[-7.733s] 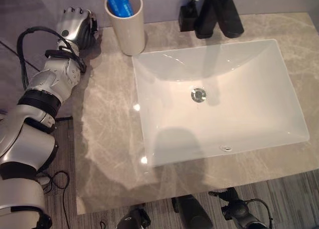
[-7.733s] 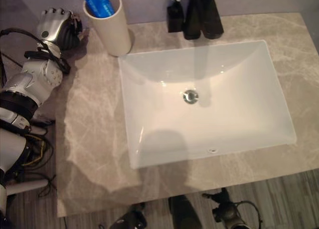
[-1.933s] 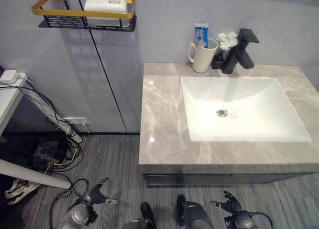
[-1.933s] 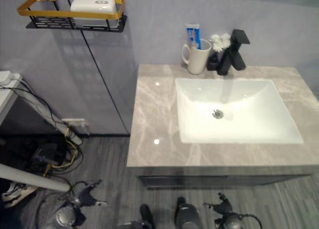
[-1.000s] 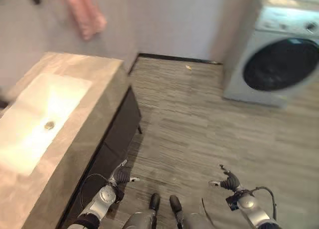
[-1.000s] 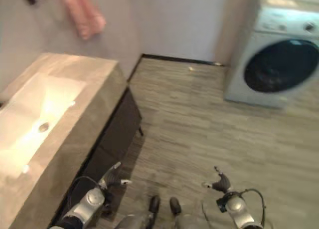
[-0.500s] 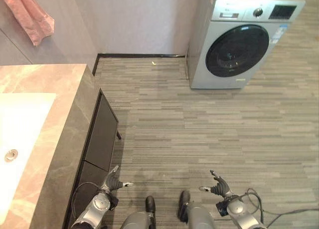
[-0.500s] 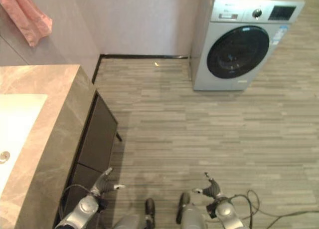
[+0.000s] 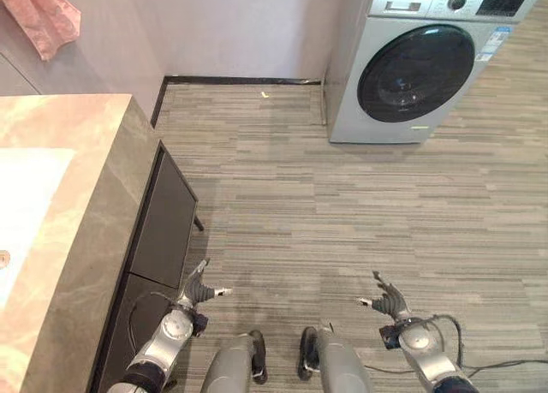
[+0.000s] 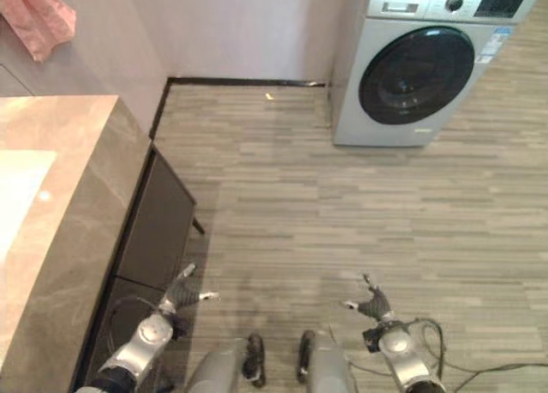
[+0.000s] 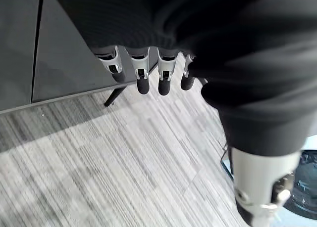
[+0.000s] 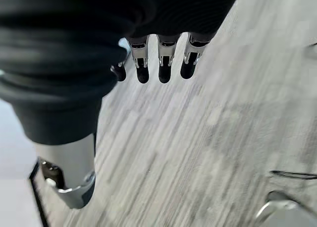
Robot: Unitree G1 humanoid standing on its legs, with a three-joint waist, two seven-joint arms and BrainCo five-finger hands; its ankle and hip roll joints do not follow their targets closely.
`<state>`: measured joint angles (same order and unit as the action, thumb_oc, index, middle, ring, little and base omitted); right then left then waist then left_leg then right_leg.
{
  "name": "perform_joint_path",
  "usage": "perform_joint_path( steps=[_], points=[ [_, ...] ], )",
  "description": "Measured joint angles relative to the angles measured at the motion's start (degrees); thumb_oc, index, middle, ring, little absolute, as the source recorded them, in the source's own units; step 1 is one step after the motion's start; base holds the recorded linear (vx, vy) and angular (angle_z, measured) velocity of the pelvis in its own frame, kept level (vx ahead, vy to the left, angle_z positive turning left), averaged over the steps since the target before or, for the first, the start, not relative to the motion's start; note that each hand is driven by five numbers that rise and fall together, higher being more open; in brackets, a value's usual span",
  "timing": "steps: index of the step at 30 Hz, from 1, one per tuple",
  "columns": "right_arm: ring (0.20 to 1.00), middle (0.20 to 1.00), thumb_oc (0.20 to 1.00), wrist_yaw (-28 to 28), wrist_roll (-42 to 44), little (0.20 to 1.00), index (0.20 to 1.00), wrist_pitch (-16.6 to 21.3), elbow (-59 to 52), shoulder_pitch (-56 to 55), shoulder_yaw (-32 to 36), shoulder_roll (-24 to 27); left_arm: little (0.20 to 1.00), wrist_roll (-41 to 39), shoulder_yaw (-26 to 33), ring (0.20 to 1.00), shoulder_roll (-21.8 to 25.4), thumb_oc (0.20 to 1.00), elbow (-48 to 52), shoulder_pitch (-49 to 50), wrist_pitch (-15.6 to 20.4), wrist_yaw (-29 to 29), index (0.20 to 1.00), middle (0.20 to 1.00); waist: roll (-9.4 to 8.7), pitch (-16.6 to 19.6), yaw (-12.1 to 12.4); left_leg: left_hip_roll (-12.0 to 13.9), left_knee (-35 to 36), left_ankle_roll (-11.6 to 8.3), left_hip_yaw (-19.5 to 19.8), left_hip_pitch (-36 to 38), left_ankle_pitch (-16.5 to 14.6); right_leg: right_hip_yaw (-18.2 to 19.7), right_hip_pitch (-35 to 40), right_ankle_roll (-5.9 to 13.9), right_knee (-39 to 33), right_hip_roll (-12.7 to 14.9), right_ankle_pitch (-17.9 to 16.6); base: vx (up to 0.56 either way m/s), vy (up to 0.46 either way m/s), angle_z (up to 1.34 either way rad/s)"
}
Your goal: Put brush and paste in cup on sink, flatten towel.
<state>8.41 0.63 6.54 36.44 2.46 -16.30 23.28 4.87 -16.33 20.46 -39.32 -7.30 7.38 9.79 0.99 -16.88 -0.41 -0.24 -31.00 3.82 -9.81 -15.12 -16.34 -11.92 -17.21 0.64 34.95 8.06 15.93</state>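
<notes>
While my left hand (image 9: 199, 292) and right hand (image 9: 390, 303) hang spread and empty over the floor (image 9: 342, 205), pink towel (image 9: 41, 14) hangs on the wall.

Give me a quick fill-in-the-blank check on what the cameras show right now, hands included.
1. The pink towel hangs on the ____ above the counter.
2. Both the left hand and the right hand are ____, holding nothing.
3. The appliance standing on the floor at the far wall is a ____.

Missing words: wall; open; washing machine
</notes>
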Motion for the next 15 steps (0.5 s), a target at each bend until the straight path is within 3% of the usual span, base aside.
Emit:
perform_joint_path(
  steps=[5,6,8,9,10,11,12,14,15],
  points=[
    [1.000,1.000,1.000,-0.1,-1.7,1.000,1.000,0.0,0.1,-1.4,-0.4,0.0,1.000,0.0,0.0,1.000,0.0,1.000,-0.1,0.6,-0.1,0.0,1.000,1.000,0.04,0.2,0.9,-0.3,0.8,0.44,0.4,0.2,-0.1,-0.6,1.3,0.99,-2.6,-0.2,-0.9,0.10,0.043,0.06],
    [1.000,1.000,1.000,-0.1,-1.7,1.000,1.000,0.0,0.3,-3.2,0.3,0.0,1.000,0.0,-0.3,1.000,-0.1,1.000,-0.1,0.6,-0.1,0.0,1.000,1.000,-0.20,1.0,0.4,-1.6,3.5,1.23,1.6,1.1,0.6,-1.3,2.0,2.42,-3.0,0.4,-2.0,0.09,0.130,0.36],
    [1.000,1.000,1.000,-0.1,-1.5,1.000,1.000,-0.1,0.2,-4.3,1.8,0.2,1.000,0.0,-0.3,1.000,-0.3,1.000,-0.1,0.8,0.0,0.0,1.000,1.000,-0.17,1.2,-0.5,-2.9,7.8,1.53,2.8,4.0,2.7,-0.2,0.4,5.40,1.8,1.9,-4.6,0.11,0.099,0.37],
    [1.000,1.000,1.000,-0.2,-0.7,1.000,1.000,0.0,0.2,-5.6,2.2,0.2,1.000,-0.1,-0.1,1.000,-0.2,1.000,0.0,1.2,0.0,0.0,1.000,1.000,0.14,1.9,-1.5,-3.3,8.8,2.11,2.9,5.1,2.9,2.2,-1.9,5.00,5.8,1.9,-7.9,0.14,0.057,0.15],
    [1.000,1.000,1.000,-0.7,0.8,1.000,1.000,0.3,0.6,-5.6,2.6,-0.1,1.000,-0.4,-0.1,1.000,-0.1,1.000,0.0,1.4,0.0,0.0,1.000,1.000,0.31,2.2,-1.8,-3.0,8.8,2.60,2.9,5.2,2.3,2.7,-3.3,5.02,8.9,1.9,-9.2,0.29,-0.021,-0.04],
    [1.000,1.000,1.000,-1.6,2.9,1.000,1.000,0.4,0.7,-5.4,3.4,-0.7,1.000,-0.5,0.0,1.000,-0.1,1.000,0.0,1.8,0.0,-0.2,1.000,1.000,0.14,2.5,-1.9,-3.1,9.5,2.87,2.8,5.5,2.2,4.5,-5.3,5.43,10.4,1.1,-8.0,0.37,-0.100,-0.20],
    [1.000,1.000,1.000,-3.6,7.0,1.000,1.000,1.1,1.5,-6.6,3.5,-1.8,1.000,-0.5,-0.2,1.000,0.4,1.000,-0.5,2.6,0.0,-1.2,1.000,1.000,-0.84,3.3,-2.8,-3.4,12.0,2.52,3.1,6.4,1.8,6.1,-7.1,5.24,4.6,-2.2,-6.7,0.38,-0.101,-0.32],
    [1.000,1.000,1.000,-4.9,9.0,1.000,1.000,1.1,2.5,-5.9,3.3,-2.2,1.000,-0.4,-0.1,1.000,0.6,1.000,-4.9,0.9,-0.1,-2.2,1.000,1.000,-0.97,3.7,-2.3,-3.0,14.4,2.21,3.5,6.9,2.3,1.2,-8.0,4.14,-11.4,-3.8,-7.7,0.45,-0.140,-0.14],
    [1.000,1.000,1.000,-4.9,9.7,1.000,1.000,1.1,2.5,-6.3,3.4,-2.2,1.000,-0.4,0.0,1.000,0.6,1.000,-5.2,0.6,-0.1,-2.3,1.000,1.000,-1.31,3.8,-3.4,-3.3,14.6,2.42,4.0,7.0,3.0,1.3,-8.4,4.51,-16.2,-4.3,-9.2,0.60,-0.204,0.74]
  ],
)
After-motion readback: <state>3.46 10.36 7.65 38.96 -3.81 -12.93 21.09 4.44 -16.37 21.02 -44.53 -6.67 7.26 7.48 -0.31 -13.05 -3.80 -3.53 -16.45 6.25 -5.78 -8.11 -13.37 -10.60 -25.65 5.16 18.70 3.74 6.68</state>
